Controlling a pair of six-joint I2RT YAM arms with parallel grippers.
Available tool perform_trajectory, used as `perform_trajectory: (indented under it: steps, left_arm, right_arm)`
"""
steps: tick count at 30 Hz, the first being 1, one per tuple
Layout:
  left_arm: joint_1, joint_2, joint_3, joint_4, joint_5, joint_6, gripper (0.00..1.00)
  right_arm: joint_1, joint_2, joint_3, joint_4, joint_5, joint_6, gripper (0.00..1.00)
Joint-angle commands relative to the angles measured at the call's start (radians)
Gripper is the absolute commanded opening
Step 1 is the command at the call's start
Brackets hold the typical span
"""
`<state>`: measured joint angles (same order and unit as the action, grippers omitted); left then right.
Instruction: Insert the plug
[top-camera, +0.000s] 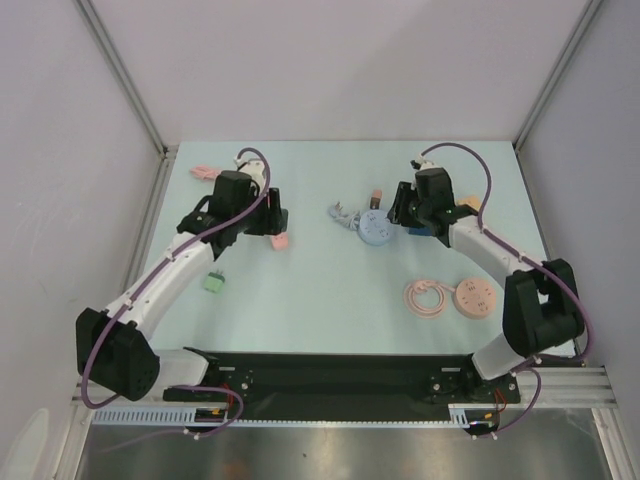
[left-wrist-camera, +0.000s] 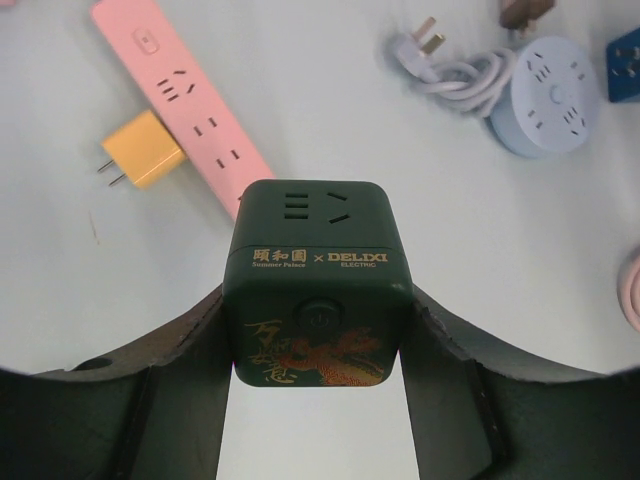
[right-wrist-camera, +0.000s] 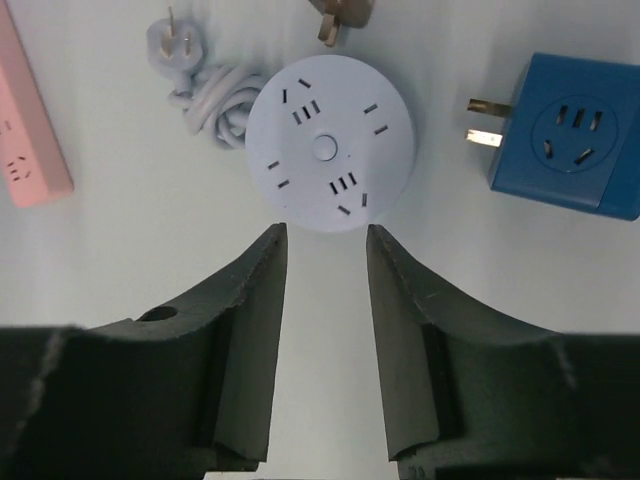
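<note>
Green cube socket (left-wrist-camera: 317, 225) gripped by left end effector (left-wrist-camera: 317, 320), right end effector (right-wrist-camera: 326, 240) slightly parted, empty, tips at lower edge of round socket (right-wrist-camera: 330, 145), pale worktop (right-wrist-camera: 120, 265) lower left.

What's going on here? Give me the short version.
The left end effector grips a dark green cube socket, near the pink power strip and yellow adapter. The right end effector hovers with open fingers, holding nothing, near the round pale blue socket, a blue cube adapter to its side. No plug is visibly inserted yet.
</note>
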<state>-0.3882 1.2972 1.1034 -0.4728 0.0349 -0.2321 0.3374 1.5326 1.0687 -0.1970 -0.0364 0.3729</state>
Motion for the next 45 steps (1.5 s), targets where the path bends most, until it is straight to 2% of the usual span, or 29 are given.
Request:
perform_trajectory:
  steps: [1,3,5,9,17,21,26,30,32,36,37,40,45]
  left_arm:
    - [0.012,-0.018,-0.003,0.028,-0.115,-0.122,0.0]
    - [0.015,-0.033,-0.03,0.045,-0.087,-0.13,0.0]
    - [0.012,-0.039,-0.045,0.056,0.0,-0.124,0.0]
    - [0.012,-0.068,-0.095,0.088,0.12,-0.159,0.0]
    - [0.012,-0.153,-0.155,0.102,0.077,-0.168,0.0]
    - [0.014,-0.141,-0.132,0.045,0.034,-0.158,0.0]
    - [0.014,-0.108,-0.091,-0.001,0.043,-0.131,0.0]
    - [0.014,-0.075,-0.07,-0.036,0.163,-0.085,0.0]
    - [0.008,-0.049,-0.059,-0.041,0.276,-0.027,0.0]
    - [-0.023,-0.017,-0.013,-0.075,0.326,0.112,0.0]
    - [-0.021,-0.007,0.009,-0.088,0.327,0.207,0.01]
    - [-0.021,0.039,0.093,-0.101,0.29,0.363,0.01]
    - [-0.011,0.171,0.334,-0.182,0.243,0.369,0.0]
  right_arm:
    - [0.003,0.05,0.073,0.013,0.085,-0.055,0.41]
    - [-0.003,0.079,0.089,0.057,0.125,-0.072,0.36]
    - [-0.008,0.147,0.138,0.067,0.145,-0.095,0.32]
    - [-0.009,0.308,0.229,0.071,0.188,-0.137,0.29]
    - [0.008,0.512,0.355,0.019,0.188,-0.172,0.25]
    - [0.063,0.477,0.32,-0.004,0.153,-0.149,0.23]
    - [0.198,0.327,0.127,0.094,0.047,0.004,0.23]
    - [0.303,0.265,0.05,0.149,0.021,0.107,0.22]
    - [0.321,0.245,0.033,0.153,0.036,0.135,0.22]
    - [0.304,0.178,-0.009,0.13,0.066,0.112,0.22]
    - [0.286,0.161,-0.019,0.123,0.064,0.104,0.22]
    - [0.243,0.115,-0.058,0.143,0.079,0.077,0.23]
    - [0.149,0.223,0.01,0.11,0.047,0.07,0.2]
